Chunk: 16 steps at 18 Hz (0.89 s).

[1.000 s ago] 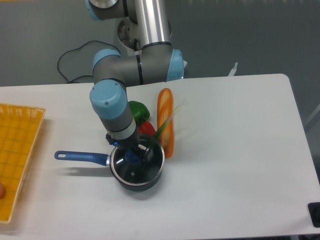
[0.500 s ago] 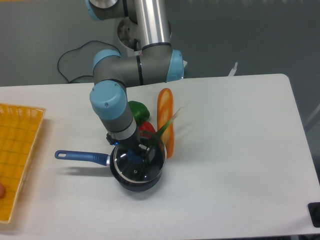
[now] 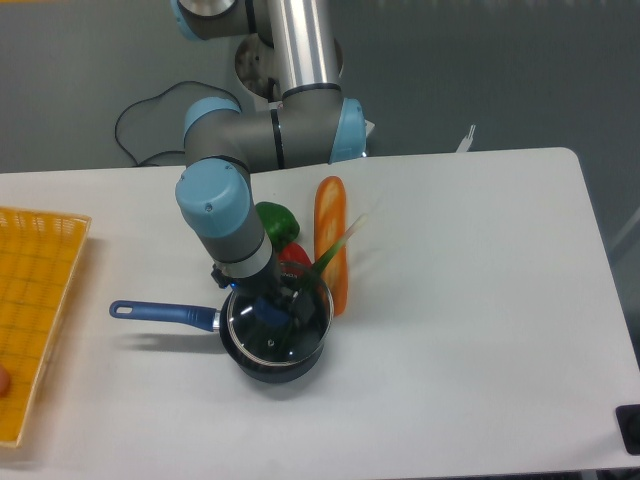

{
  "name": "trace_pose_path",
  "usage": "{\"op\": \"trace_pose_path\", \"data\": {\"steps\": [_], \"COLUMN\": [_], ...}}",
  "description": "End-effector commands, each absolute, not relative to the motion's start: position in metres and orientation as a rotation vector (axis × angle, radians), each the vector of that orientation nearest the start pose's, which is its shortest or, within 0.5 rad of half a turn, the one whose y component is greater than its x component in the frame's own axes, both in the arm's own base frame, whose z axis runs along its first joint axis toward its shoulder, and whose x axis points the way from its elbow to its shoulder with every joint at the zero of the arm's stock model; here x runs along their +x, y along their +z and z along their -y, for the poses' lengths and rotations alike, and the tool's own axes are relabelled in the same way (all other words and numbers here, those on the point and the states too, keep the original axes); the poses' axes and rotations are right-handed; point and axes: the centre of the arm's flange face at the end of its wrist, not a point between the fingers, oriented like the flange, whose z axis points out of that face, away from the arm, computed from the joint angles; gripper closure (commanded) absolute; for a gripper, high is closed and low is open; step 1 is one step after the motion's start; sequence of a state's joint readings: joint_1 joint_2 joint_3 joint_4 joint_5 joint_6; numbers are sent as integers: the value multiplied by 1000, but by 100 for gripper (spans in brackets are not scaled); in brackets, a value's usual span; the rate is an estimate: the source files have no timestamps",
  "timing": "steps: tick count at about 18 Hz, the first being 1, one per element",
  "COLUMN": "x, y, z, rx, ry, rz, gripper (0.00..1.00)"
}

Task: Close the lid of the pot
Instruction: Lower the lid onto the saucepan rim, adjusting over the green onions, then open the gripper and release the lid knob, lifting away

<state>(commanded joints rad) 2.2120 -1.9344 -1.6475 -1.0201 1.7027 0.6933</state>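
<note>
The dark pot (image 3: 262, 364) stands on the white table with its long blue handle (image 3: 165, 314) pointing left. The clear glass pot lid (image 3: 300, 335) with its thin metal rim lies over the pot's mouth, tilted slightly. My gripper (image 3: 274, 310) reaches straight down onto the lid's centre and is shut on the blue knob (image 3: 268, 313), which shows between the fingers.
Just behind the pot lie a red pepper (image 3: 293, 256), a green pepper (image 3: 277, 221) and a long orange bread loaf with a green stalk across it. A yellow basket (image 3: 35, 300) sits at the table's left edge. A dark object (image 3: 630, 428) is at the front right corner.
The arm and lid have shifted slightly over the pot; the lid now sits a little further right and less centred on the rim. The pot has not moved.
</note>
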Motion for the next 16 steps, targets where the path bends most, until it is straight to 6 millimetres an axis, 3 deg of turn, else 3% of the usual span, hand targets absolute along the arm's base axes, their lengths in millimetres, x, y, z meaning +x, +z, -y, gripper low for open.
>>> {"op": "trace_pose_path", "data": {"steps": [5,10,16], "x": [-284,-322,-384], "y": [330,343,359], "z": [-554,-528,-477], "rx": [-3091,-3088,-3093], "ry": [305,322,352], "rz": [-25,31,71], "gripper": [0,0,0]}}
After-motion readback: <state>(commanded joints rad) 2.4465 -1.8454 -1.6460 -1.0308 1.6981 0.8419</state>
